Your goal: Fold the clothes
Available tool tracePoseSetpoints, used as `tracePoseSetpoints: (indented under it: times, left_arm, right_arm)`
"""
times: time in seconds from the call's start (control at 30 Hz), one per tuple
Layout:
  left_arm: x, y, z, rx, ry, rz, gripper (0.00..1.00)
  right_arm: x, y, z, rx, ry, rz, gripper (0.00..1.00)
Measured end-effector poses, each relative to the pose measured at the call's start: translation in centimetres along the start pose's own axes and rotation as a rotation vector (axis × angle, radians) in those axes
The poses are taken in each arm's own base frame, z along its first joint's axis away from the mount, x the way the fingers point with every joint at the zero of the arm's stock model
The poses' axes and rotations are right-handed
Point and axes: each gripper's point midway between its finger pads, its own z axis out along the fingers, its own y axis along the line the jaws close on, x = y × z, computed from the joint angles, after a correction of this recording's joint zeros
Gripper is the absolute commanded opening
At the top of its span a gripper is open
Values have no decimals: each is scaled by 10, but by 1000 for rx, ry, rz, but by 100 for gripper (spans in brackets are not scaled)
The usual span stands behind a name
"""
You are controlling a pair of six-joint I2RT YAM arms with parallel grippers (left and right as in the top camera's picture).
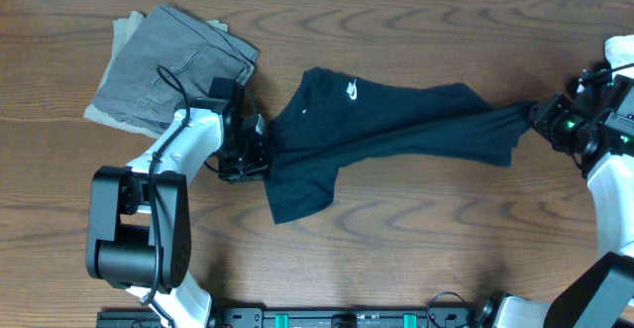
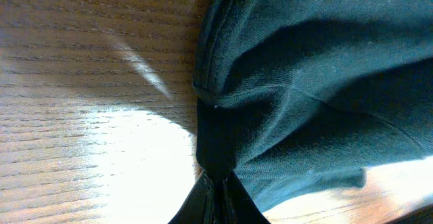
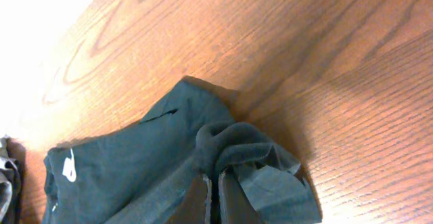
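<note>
The black T-shirt (image 1: 396,125) is lying across the middle of the table (image 1: 416,249), drawn out into a long, rumpled band between the two arms. Its white logo (image 1: 352,93) is facing up near the far edge of the cloth. The left gripper (image 1: 256,153) is pinching the shirt's left end, jaws closed on a gathered fold. In the left wrist view the fabric is bunching right where the fingers meet. The right gripper (image 1: 538,118) is clamping the opposite end, where the cloth is narrowing to a twisted point, and the right wrist view is showing a crumpled hem squeezed between its closed fingers. So the shirt is spanning from one gripper to the other and touching both, with a loose flap spreading toward the near side beside the left gripper.

The fabric is looking soft, thin and light. It is likely going to sag, wrinkle and slide rather than hold a shape, so it is probably needing tension from both ends to lie flat. Hems, seams and corners are likely offering the surest hold, since a pinch in mid-panel is risking dragging only one layer. A grey garment (image 1: 168,65) is sitting folded beyond the left arm, near the shirt but apart from it.
</note>
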Motion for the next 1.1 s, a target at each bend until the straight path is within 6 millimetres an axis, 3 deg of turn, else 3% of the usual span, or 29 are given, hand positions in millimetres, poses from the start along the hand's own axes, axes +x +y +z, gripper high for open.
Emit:
tracePoseSetpoints:
  times: [0.1,0.17,0.2,0.33,0.5,0.6,0.7,0.77,0.9,1.1]
  left_arm:
    - [0,0,0,0,0,0,6]
    - [0,0,0,0,0,0,6]
    - [0,0,0,0,0,0,6]
    - [0,0,0,0,0,0,6]
    - [0,0,0,0,0,0,6]
    - [0,0,0,0,0,0,6]
    - [0,0,0,0,-1,0,6]
    - [0,0,0,0,-1,0,6]
    - [0,0,0,0,-1,0,6]
    - [0,0,0,0,-1,0,7]
  right_arm:
    - [-4,-1,12,-5,-8,11,23]
    - [-7,-4,24,-5,-14,10,52]
    - [-6,-6,30,-3,-11,12,55]
    - [8,-17,48,22,48,17,55]
    - [45,-33,47,82,195,29,55]
    - [74,-48,37,167,310,52,50]
    - [93,-68,29,268,372,55,33]
    - [98,-78,31,301,364,47,29]
    - [103,-90,45,310,298,41,30]
    - [97,-88,59,248,198,52,35]
